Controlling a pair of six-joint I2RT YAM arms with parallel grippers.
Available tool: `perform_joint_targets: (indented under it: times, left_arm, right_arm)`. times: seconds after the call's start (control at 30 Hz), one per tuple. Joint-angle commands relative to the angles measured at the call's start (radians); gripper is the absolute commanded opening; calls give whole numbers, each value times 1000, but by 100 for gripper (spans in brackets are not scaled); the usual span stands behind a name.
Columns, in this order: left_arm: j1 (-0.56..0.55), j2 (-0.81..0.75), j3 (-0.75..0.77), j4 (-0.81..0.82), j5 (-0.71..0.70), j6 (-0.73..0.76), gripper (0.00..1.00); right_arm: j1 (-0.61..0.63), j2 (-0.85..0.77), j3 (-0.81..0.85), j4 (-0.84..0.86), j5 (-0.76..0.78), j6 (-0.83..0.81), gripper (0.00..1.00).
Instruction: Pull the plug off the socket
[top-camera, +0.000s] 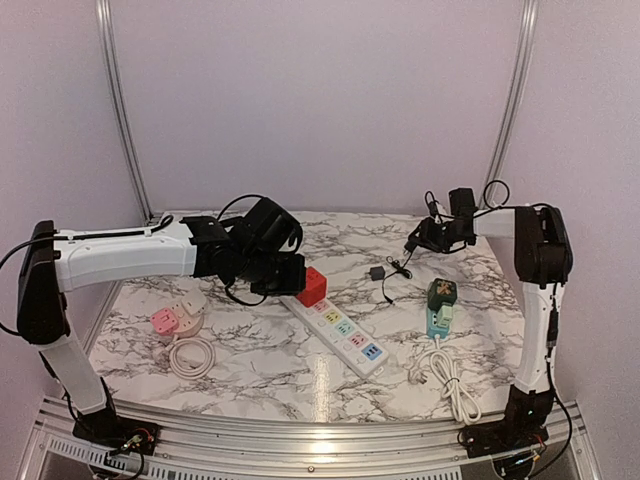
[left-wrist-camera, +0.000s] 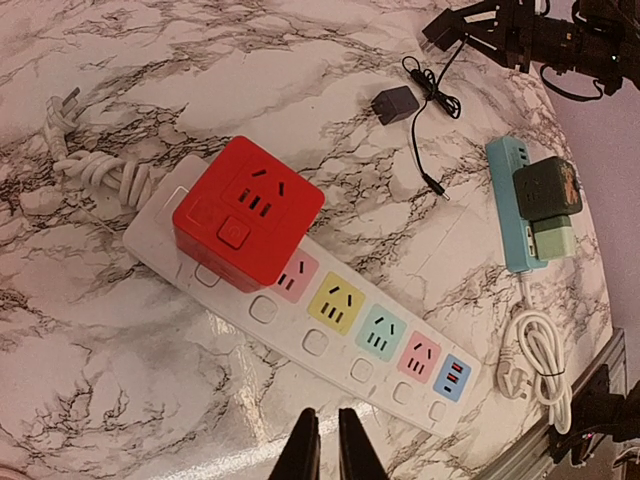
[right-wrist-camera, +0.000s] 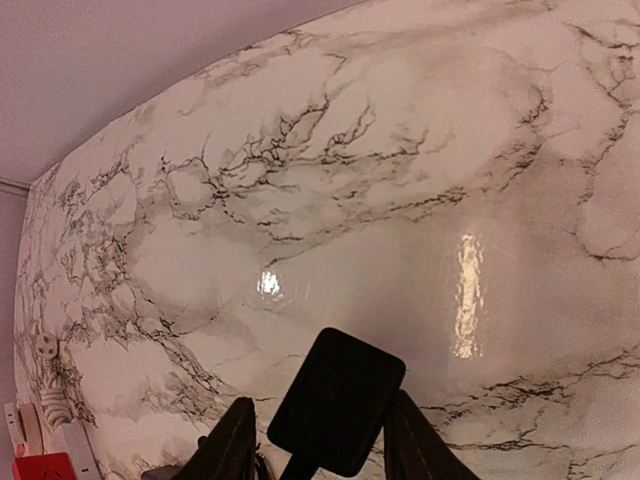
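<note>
A red cube plug (top-camera: 311, 286) sits plugged into the far end of a white power strip (top-camera: 345, 330) with coloured sockets. In the left wrist view the red plug (left-wrist-camera: 248, 210) is on the strip (left-wrist-camera: 330, 345), ahead of my left gripper (left-wrist-camera: 328, 445), which is shut and empty over bare marble. In the top view my left gripper (top-camera: 283, 277) hovers just left of the red plug. My right gripper (top-camera: 422, 238) is raised at the back right, partly open at a small black plug (right-wrist-camera: 338, 400) that shows between its fingers (right-wrist-camera: 228, 445).
A black adapter (top-camera: 377, 272) with a thin cable lies mid-table. A teal strip (top-camera: 438, 318) carrying a dark green adapter (top-camera: 442, 292) lies at the right with a white cord (top-camera: 450, 380). A pink socket (top-camera: 166, 320) and coiled cable (top-camera: 192, 355) lie at the left.
</note>
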Motion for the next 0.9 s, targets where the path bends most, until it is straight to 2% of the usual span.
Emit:
perform_joint_targets:
  times: [0.0,0.33,0.63,0.87]
  left_arm:
    - [0,-21,-15,8,-6,-11,10]
    - [0,-21,-23,16,-5,-13,10]
    - [-1,-16,-32,36,4,-14,11]
    - [10,-22,-47,55,5,-16,11]
  right_arm:
    - [-10,15,-8,18,-6,1,42]
    - [-12,-63,-37,-55,141,-17,55]
    - [-4,-231,-138,-70,227,-39,68]
    - [83,-381,-234,-103,352,-67,72]
